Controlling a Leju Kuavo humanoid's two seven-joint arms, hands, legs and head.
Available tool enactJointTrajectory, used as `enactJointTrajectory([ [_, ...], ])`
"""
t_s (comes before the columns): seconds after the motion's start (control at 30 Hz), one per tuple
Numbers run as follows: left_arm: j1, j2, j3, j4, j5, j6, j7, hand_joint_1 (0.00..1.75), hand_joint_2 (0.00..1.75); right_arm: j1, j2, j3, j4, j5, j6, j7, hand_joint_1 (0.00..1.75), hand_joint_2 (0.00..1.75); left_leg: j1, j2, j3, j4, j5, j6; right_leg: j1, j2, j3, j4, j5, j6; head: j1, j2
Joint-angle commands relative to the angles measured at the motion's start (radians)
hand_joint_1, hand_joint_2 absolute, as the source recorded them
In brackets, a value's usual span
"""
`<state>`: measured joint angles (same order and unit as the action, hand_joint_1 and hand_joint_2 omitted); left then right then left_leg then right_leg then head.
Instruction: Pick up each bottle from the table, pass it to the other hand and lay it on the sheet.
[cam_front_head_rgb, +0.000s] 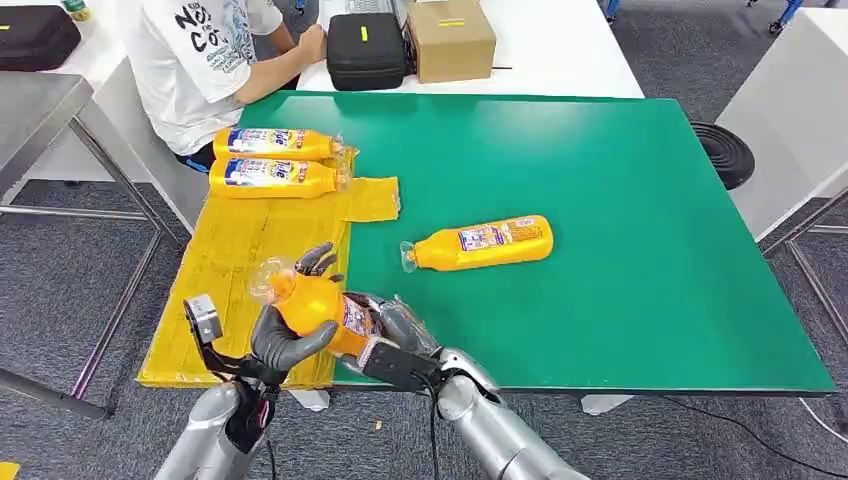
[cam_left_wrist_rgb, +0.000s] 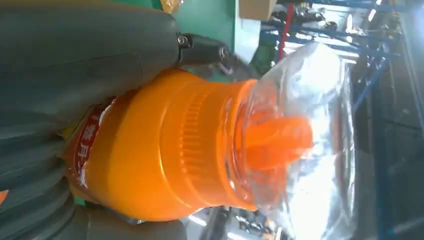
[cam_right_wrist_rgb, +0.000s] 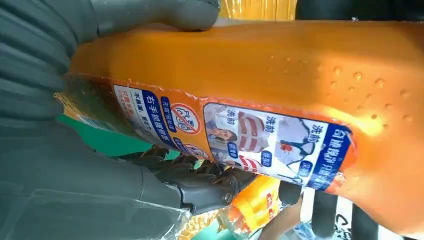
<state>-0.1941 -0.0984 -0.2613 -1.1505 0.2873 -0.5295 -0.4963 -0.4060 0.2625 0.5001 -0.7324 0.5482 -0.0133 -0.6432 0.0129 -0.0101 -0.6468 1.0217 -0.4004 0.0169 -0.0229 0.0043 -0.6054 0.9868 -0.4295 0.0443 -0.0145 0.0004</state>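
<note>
A grey carpeted room holds a green-topped table (cam_front_head_rgb: 600, 250). On the yellow sheet (cam_front_head_rgb: 230, 260) at its left edge lie two orange plastic bottles (cam_front_head_rgb: 275, 160). At the near edge, left hand (cam_front_head_rgb: 285, 340) and right hand (cam_front_head_rgb: 400, 335) both grip an orange clear-capped bottle (cam_front_head_rgb: 315, 305). Another orange bottle (cam_front_head_rgb: 485, 243) lies mid-table.
</note>
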Motion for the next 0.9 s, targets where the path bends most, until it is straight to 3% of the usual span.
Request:
enactJointTrajectory([
  [0.03,-0.029,0.027,-0.038,0.028,0.009,-0.052,-0.015,1.75,1.75,-0.05,-0.007,0.028,0.108,-0.003,0.013,-0.003,1.75,1.75,0.0,0.0,0.004,-0.001,-0.001,0.0,0.001,-0.001,0.004,-0.001,-0.001,-0.002,0.0,0.0],
  [0.5,-0.04,0.046,-0.071,0.046,-0.156,0.016,-0.031,1.75,1.75,-0.048,-0.005,0.013,0.086,-0.013,-0.003,-0.029,1.75,1.75,0.0,0.0,0.003,0.0,-0.001,0.0,0.001,-0.001,0.003,0.0,-0.001,-0.002,0.0,0.0],
  [0.53,-0.04,0.046,-0.071,0.046,-0.156,0.016,-0.031,1.75,1.75,-0.048,-0.005,0.013,0.086,-0.013,-0.003,-0.029,1.38,1.75,0.0,0.0,0.002,0.0,0.0,0.0,0.001,-0.001,0.002,0.0,-0.001,-0.002,0.0,0.0],
  [0.57,-0.039,0.046,-0.066,0.044,-0.17,0.031,-0.028,1.75,1.75,-0.04,-0.002,0.003,0.068,-0.022,-0.013,-0.03,0.0,1.75,0.0,0.0,0.005,0.0,-0.002,0.0,0.001,-0.001,0.005,-0.001,-0.002,-0.003,0.0,0.0],
  [0.7,-0.037,0.046,-0.058,0.039,-0.178,0.045,-0.028,1.75,1.75,-0.038,-0.001,0.004,0.055,-0.024,-0.01,-0.028,0.0,1.75,0.0,0.001,0.003,0.0,-0.001,0.0,0.001,0.0,0.003,-0.001,-0.001,-0.002,0.0,0.0],
  [0.73,-0.036,0.046,-0.055,0.037,-0.183,0.05,-0.026,1.75,1.75,-0.037,-0.002,0.001,0.048,-0.027,-0.013,-0.028,0.0,0.0,0.0,0.0,0.002,0.0,-0.001,0.0,0.0,0.0,0.002,0.0,-0.001,-0.002,0.0,0.0],
  [0.9,-0.044,0.052,-0.017,0.007,-0.202,0.095,-0.026,1.75,1.75,-0.003,-0.003,-0.037,-0.046,-0.087,-0.014,-0.051,0.0,0.0,0.0,0.0,0.004,0.0,-0.001,0.0,0.001,-0.001,0.004,0.0,-0.001,-0.002,0.0,0.0],
])
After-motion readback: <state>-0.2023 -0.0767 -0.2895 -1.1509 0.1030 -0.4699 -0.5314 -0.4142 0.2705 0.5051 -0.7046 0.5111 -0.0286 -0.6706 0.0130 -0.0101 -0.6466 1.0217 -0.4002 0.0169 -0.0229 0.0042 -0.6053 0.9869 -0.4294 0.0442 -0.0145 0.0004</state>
